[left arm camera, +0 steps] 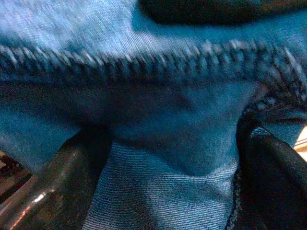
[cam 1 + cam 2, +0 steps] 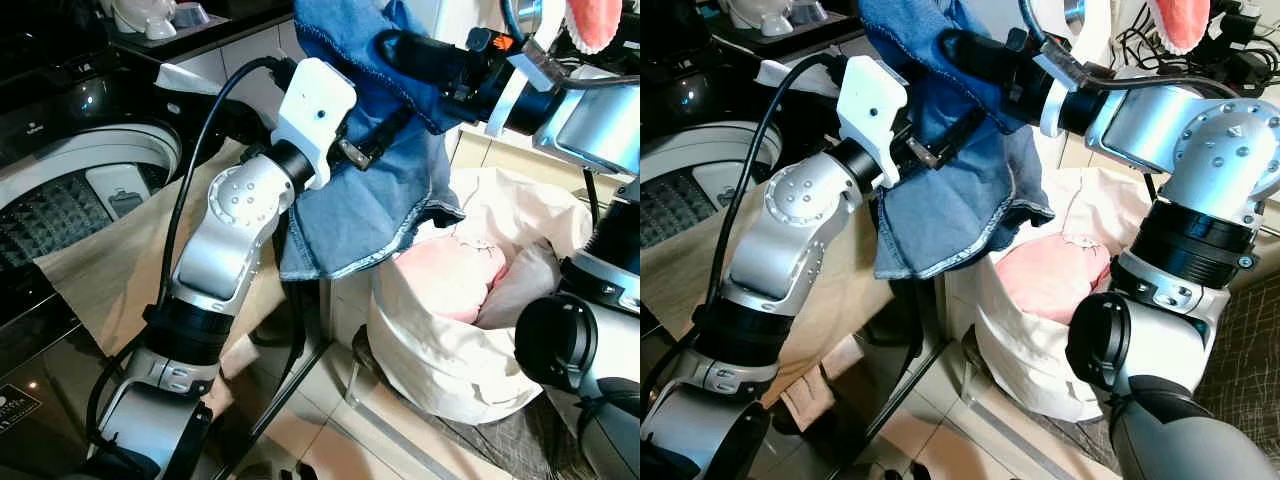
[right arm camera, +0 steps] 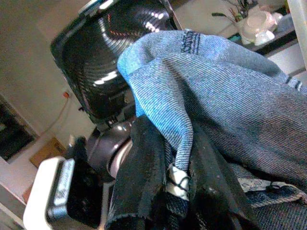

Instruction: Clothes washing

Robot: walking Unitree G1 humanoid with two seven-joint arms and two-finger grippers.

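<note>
A blue denim garment [image 2: 350, 210] hangs in the air between both arms, above the gap between the washing machine and a laundry bag. My left gripper [image 2: 385, 130] reaches into its middle from the left, and the cloth [image 1: 168, 143] bunches between its black fingers [image 1: 278, 177]. Higher up, my right gripper [image 2: 395, 50] comes in from the right. It is shut on a folded edge of the denim [image 3: 230, 86], pinched between its fingers [image 3: 144, 182]. The garment's lower hem dangles free just above the bag.
A top-loading washing machine [image 2: 80, 190] with its drum open stands at the left, a beige cloth [image 2: 120, 260] draped beside it. A white laundry bag [image 2: 430, 350] holding pink clothes [image 2: 450, 280] sits on a dark grey surface at the right. A shelf with white items [image 2: 150, 15] runs behind.
</note>
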